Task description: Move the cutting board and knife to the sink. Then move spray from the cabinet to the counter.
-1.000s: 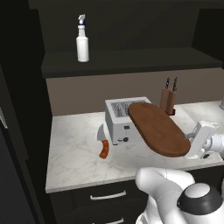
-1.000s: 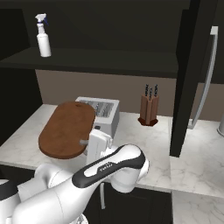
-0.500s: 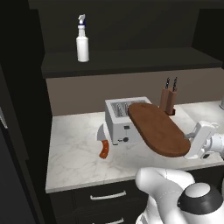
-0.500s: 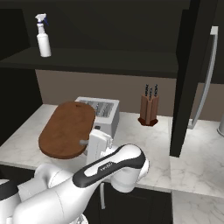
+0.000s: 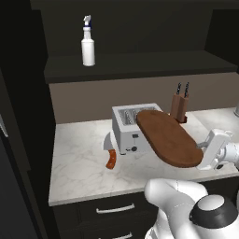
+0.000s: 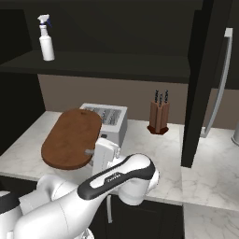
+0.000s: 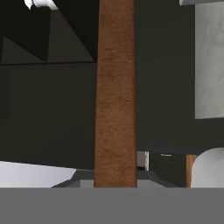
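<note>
**Left base view: board held above the counter**

The gripper has its fingers clamped on the cutting board, which hangs tilted over the counter beside the toaster. The knife lies left of the toaster. The spray stands on the cabinet shelf.

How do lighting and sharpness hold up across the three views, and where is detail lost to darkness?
Left base view: sharp and evenly lit; the spray stands out white against the near-black cabinet recess, whose depth is lost. Right base view: the same, and the cutting board casts hardly any shadow on the counter. Hand view: the board's edge runs close up, its grain soft and smeared.
</note>
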